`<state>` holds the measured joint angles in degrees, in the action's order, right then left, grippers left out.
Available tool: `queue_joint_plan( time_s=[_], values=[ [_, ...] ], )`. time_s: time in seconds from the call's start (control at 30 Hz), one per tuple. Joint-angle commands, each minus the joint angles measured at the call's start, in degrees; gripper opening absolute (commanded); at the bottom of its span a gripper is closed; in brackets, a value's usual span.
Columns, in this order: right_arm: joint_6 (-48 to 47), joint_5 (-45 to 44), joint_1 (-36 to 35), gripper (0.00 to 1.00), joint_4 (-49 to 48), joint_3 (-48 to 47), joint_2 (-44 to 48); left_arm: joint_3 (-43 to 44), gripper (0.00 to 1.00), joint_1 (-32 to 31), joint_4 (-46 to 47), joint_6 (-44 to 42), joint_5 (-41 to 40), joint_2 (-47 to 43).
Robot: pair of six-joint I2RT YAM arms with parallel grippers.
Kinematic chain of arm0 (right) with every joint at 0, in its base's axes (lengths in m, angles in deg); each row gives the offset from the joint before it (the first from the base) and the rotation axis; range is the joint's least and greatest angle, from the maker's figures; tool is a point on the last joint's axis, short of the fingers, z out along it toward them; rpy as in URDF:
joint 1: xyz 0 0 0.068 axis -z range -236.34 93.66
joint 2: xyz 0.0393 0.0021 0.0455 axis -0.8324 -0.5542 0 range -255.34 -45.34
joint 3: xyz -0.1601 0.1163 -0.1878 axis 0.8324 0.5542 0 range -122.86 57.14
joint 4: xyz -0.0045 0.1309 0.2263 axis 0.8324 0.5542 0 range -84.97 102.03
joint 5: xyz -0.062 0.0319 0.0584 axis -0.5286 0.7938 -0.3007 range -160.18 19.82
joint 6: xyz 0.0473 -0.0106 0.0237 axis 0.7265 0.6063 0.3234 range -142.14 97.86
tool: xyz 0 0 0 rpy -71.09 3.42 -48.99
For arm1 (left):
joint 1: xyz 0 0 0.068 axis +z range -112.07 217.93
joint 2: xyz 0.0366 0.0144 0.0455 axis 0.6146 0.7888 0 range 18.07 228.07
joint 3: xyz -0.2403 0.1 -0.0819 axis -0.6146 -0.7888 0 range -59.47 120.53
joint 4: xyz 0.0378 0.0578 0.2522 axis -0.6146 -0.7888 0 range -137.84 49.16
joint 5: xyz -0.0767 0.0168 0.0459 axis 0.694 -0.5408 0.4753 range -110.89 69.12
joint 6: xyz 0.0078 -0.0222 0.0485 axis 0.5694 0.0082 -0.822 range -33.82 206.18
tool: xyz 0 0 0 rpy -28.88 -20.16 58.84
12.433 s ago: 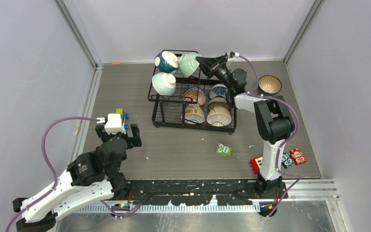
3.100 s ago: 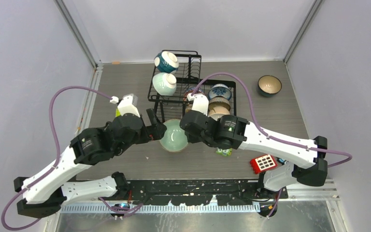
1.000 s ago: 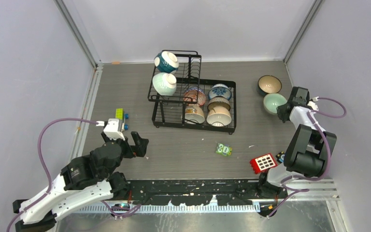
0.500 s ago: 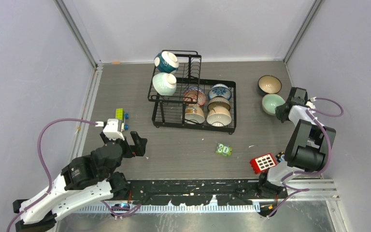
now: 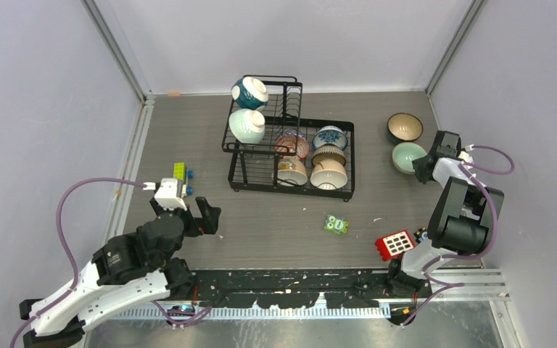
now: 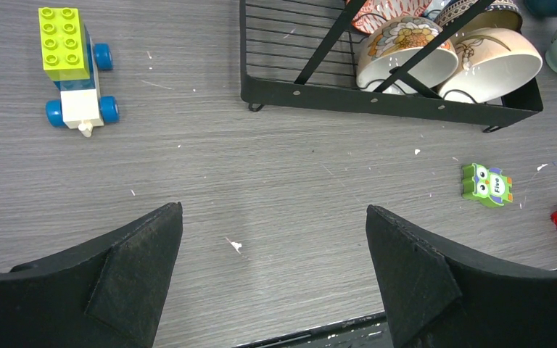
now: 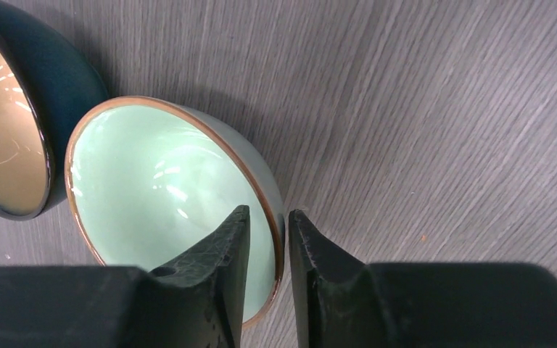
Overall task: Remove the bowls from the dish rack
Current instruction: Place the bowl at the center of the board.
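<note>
Noting right gripper [image 7: 269, 214] at right edge of the top view, jaws parted only narrowly, straddling the rim of mint bowl [image 7: 152, 181]: one finger inside, one outside, leaving a sliver of gap on the inner side, not clamping. Finding that bowl sitting upright on table [image 5: 188, 130], right of dish rack [image 5: 294, 190], just beside dark teal bowl [image 7: 7, 130].

Seeing left gripper [image 6: 273, 210] at lower left, hovering over bare table, jaws spread wide, holding nothing.

Counting seven more in the rack at centre frame: teal bowl [image 5: 249, 92] and pale bowl [image 5: 246, 125] lying on their sides in upper basket [image 5: 291, 101], five in lower tray [image 5: 257, 168], among them cream bowl [image 5: 328, 174].
</note>
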<state>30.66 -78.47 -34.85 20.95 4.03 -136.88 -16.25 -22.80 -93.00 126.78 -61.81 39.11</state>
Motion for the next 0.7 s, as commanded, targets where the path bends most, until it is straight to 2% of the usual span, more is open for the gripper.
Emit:
queue_joint_plan(
  time_s=[0.0,0.13,0.33,0.67],
  values=[
    [-0.3,-0.6,0.2,0.33,-2.5,-1.0,1.5,-0.3,0.98,0.1,0.5,1.2,-1.4,-0.1],
    [-0.2,-0.5,0.2,0.42,-2.3,-0.8,2.2,-0.3,0.98,0.1,0.7,1.1,-1.2,0.0],
    [-0.4,-1.7,-1.0,0.66,-0.2,-1.8,5.0,-0.4,0.98,0.1,1.0,0.9,-0.9,0.2],
    [-2.4,-8.2,-6.9,0.93,13.4,-10.5,14.1,-0.3,0.98,0.1,1.7,0.9,-0.8,0.7]
  ],
)
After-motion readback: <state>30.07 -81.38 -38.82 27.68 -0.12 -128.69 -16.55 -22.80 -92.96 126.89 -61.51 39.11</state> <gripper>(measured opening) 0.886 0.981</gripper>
